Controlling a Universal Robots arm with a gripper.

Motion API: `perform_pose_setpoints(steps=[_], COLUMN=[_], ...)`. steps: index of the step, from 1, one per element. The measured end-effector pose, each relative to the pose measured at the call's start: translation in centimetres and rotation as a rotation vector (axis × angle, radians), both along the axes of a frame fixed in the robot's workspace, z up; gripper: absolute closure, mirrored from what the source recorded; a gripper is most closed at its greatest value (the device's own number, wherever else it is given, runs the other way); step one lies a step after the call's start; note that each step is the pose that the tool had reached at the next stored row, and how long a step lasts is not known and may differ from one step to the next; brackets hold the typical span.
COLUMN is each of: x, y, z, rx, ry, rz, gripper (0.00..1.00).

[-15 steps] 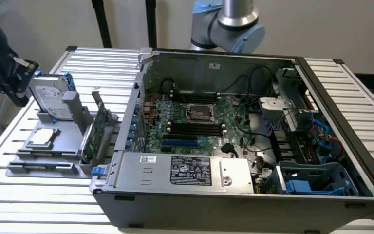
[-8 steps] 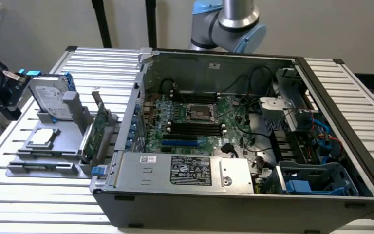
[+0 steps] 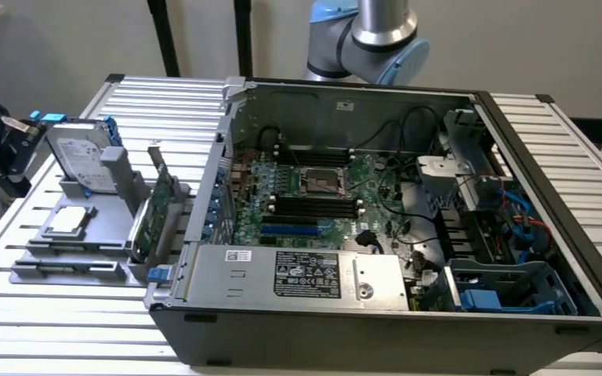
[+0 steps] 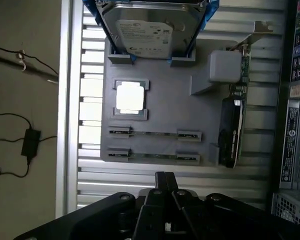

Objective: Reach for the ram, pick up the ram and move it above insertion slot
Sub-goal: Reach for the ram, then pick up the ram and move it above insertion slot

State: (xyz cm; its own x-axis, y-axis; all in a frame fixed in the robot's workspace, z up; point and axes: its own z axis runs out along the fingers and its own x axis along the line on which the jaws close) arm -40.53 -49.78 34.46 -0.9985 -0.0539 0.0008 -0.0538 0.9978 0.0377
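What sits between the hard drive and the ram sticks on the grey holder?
In the wrist view, a square silver processor sits in its frame between the hard drive and the nearer ram stick, on the grey holder.

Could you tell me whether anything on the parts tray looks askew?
Nothing stands out: the ram sticks lie straight in the grey tray, and the hard drive and card stand squarely on it.

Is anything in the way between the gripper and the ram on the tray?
Nothing visible. The gripper hangs over table slats, and the nearer ram lies just past them at the edge of the tray. The hard drive and card stand farther off.
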Motion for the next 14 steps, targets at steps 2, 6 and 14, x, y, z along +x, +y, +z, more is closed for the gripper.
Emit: perform_pose_setpoints(steps=[2, 6, 14], x=[0.00, 0.00, 0.00], y=[0.00, 0.00, 0.00], z=[-0.01, -0.01, 0.00], rx=[0.0001, 0.0001, 0.0000], ry=[-0.0001, 0.0000, -0.0002], rz=[0.036, 0.108, 0.254], gripper=[0.89, 0.89, 0.89])
